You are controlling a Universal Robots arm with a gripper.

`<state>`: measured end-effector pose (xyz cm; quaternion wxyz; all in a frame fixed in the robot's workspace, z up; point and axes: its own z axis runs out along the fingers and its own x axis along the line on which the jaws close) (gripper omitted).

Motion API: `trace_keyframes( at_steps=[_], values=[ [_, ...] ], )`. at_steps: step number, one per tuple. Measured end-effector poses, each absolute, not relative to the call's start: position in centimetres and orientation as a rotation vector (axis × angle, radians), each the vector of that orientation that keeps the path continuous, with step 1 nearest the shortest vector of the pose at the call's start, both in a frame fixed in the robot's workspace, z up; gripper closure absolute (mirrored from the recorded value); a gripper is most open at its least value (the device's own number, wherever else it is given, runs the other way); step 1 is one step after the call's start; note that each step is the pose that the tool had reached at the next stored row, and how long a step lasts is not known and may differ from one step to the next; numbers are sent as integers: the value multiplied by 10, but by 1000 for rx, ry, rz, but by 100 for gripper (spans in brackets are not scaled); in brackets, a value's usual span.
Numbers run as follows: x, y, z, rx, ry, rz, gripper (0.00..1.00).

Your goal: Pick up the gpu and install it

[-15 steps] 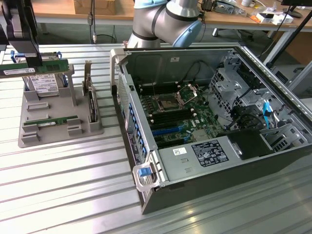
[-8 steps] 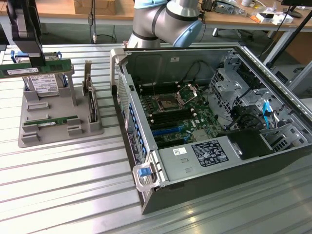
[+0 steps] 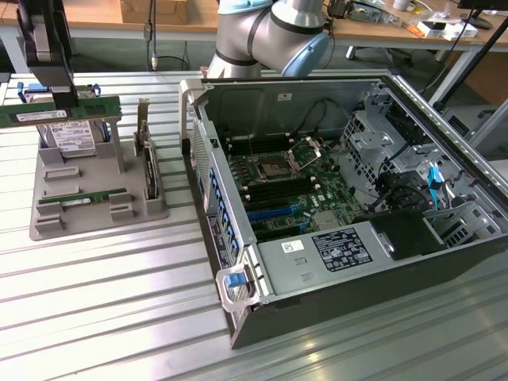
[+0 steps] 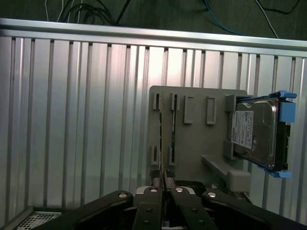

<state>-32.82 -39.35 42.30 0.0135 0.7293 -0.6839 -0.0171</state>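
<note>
Aloft, RAM stick (image 3: 79, 109) broadside, gripper (image 4: 163, 184) pinching it edge-on

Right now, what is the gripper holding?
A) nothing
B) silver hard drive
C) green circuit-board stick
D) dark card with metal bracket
C: the gripper is shut on the RAM, the long green stick, held level above the gray holder. The hard drive and the bracket card sit in the holder.
</note>
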Motion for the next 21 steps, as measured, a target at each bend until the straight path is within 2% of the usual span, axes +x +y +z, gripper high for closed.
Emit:
trace_keyframes(
  at_steps=[21],
  values=[
    [-303, -393, 423, 2272, -2130, -53, 87]
  ],
)
